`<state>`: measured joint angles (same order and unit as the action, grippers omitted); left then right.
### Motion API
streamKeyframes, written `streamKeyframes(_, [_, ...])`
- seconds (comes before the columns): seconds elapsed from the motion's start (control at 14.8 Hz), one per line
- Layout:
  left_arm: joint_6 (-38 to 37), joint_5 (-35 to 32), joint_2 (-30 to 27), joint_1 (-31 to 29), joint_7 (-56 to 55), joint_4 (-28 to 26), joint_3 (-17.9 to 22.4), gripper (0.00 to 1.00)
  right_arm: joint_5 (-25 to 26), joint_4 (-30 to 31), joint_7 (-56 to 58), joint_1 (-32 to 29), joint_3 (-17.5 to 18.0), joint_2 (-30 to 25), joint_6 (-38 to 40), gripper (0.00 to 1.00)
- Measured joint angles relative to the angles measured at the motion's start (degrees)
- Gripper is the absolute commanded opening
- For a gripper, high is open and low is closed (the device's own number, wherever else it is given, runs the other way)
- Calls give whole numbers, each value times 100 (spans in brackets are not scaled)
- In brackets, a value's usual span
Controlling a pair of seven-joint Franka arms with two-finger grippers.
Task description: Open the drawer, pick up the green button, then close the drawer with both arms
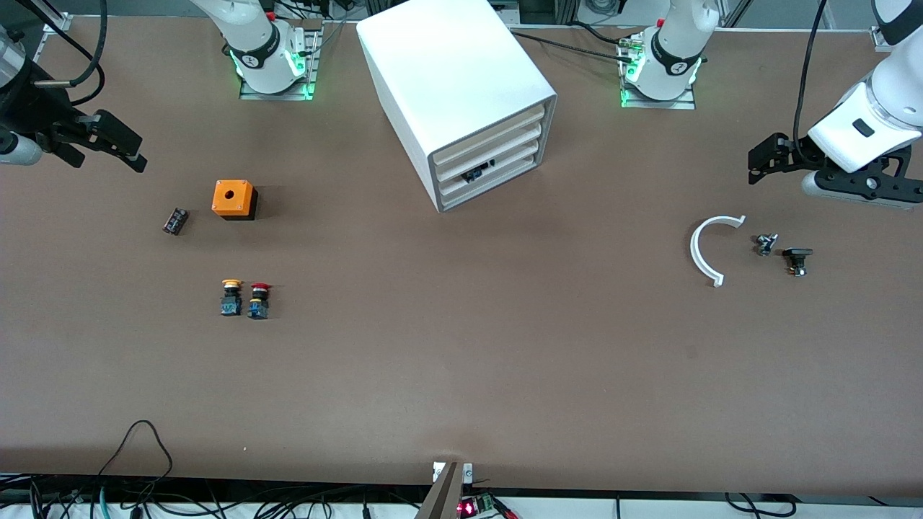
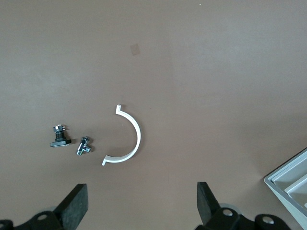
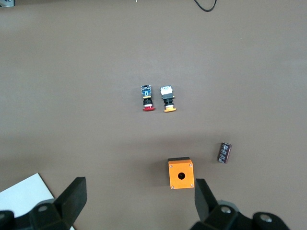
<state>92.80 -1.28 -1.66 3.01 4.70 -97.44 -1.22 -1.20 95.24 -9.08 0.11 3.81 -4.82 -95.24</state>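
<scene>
The white cabinet (image 1: 461, 86) stands at the middle of the table near the arms' bases. Its four drawers look shut, and the lowest drawer (image 1: 497, 182) sits flush. A small dark-blue thing (image 1: 476, 173) shows in the gap just above it. The green button is hidden. My left gripper (image 1: 766, 160) hangs open and empty over the left arm's end of the table; its wrist view (image 2: 141, 196) shows bare table between the fingers. My right gripper (image 1: 119, 144) hangs open and empty over the right arm's end, beside an orange box (image 3: 181, 173) in its wrist view (image 3: 139, 191).
The orange box (image 1: 233, 199) and a black cylinder (image 1: 175, 220) lie under the right gripper. A yellow-capped button (image 1: 231, 296) and a red-capped button (image 1: 259, 300) stand nearer the camera. A white curved piece (image 1: 703, 252), a metal fitting (image 1: 766, 244) and a black part (image 1: 797, 259) lie under the left gripper.
</scene>
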Motion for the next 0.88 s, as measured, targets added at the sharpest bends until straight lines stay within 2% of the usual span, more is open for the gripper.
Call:
streamKeyframes(0.54, [-72, 0, 0, 1, 0, -1, 0, 100, 0, -305, -17, -19, -7, 174, 244, 100])
streamKeyframes(0.88, [-189, 0, 0, 9, 0, -2, -6, 100, 0, -288, -67, -18, 3, 401, 413, 100])
